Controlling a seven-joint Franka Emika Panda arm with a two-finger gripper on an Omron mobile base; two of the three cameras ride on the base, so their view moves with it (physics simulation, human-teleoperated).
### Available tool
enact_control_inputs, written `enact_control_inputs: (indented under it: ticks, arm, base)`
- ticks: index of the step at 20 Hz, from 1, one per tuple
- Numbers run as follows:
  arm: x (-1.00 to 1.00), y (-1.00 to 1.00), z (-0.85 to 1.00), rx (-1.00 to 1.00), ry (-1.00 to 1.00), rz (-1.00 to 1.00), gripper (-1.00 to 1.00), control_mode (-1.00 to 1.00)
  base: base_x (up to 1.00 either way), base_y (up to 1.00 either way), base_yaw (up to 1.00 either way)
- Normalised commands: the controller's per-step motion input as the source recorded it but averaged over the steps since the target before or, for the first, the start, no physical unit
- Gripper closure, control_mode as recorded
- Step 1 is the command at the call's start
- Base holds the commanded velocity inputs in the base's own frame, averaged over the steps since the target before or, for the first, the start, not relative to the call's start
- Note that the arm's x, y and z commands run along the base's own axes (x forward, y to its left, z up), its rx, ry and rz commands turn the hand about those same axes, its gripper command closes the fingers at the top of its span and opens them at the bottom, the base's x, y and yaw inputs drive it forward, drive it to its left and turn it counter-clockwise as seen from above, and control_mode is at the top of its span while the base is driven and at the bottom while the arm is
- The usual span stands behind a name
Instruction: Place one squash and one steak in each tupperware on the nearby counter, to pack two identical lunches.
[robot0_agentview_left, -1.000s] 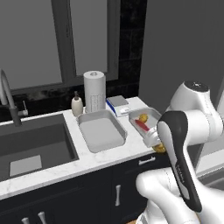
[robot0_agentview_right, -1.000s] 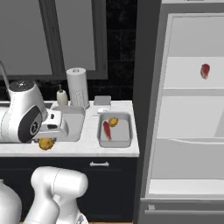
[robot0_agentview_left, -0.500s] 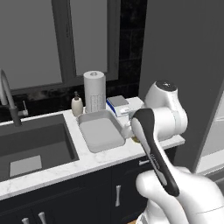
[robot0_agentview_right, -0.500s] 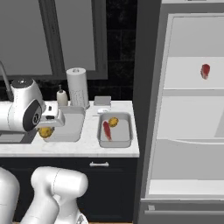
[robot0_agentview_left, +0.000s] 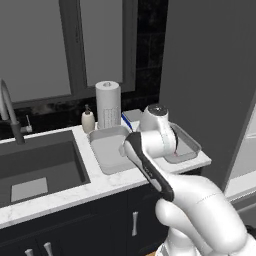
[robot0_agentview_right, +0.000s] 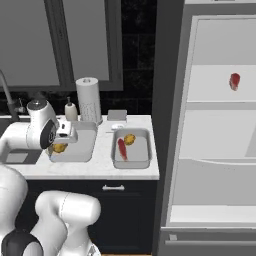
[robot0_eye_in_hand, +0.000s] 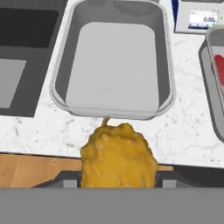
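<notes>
My gripper (robot0_eye_in_hand: 117, 176) is shut on a lumpy yellow-orange squash (robot0_eye_in_hand: 118, 153), held over the counter's front edge. Just beyond it lies an empty grey tupperware (robot0_eye_in_hand: 111, 61). In the right base view the gripper (robot0_agentview_right: 59, 147) hangs at the near left corner of that tupperware (robot0_agentview_right: 85, 145). The second tupperware (robot0_agentview_right: 142, 155) holds another squash (robot0_agentview_right: 129, 139) and a red steak (robot0_agentview_right: 122, 148). Another steak (robot0_agentview_right: 234, 81) lies on a shelf in the open fridge. In the left base view my arm hides the gripper and part of both tupperwares (robot0_agentview_left: 106, 150).
A paper towel roll (robot0_agentview_right: 88, 100), a soap bottle (robot0_agentview_right: 70, 111) and a small scale (robot0_eye_in_hand: 200, 17) stand at the back of the counter (robot0_agentview_right: 100, 167). The dark sink (robot0_agentview_left: 35, 165) and its faucet (robot0_agentview_left: 10, 112) lie to the left. The fridge stands open at the right.
My arm has swung in toward the counter, carrying the squash up to the front edge by the empty tupperware. The grip has held.
</notes>
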Motion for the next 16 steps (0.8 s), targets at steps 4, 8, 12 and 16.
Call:
enact_control_inputs:
  ticks: [4, 8, 12, 16]
  arm:
    - [1.00, 0.14, -0.16, -0.02, 0.00, -0.06, 1.00, -1.00]
    - [1.00, 0.01, 0.00, -0.03, 0.01, -0.05, 1.00, -1.00]
    - [0.97, 0.00, -0.01, -0.04, 0.14, -0.03, 1.00, -1.00]
    - [0.39, 0.00, -0.14, -0.02, 0.13, 0.00, 1.00, -1.00]
  base:
    - [0.00, 0.00, 0.00]
    - [0.00, 0.00, 0.00]
    - [0.00, 0.00, 0.00]
    - [0.00, 0.00, 0.00]
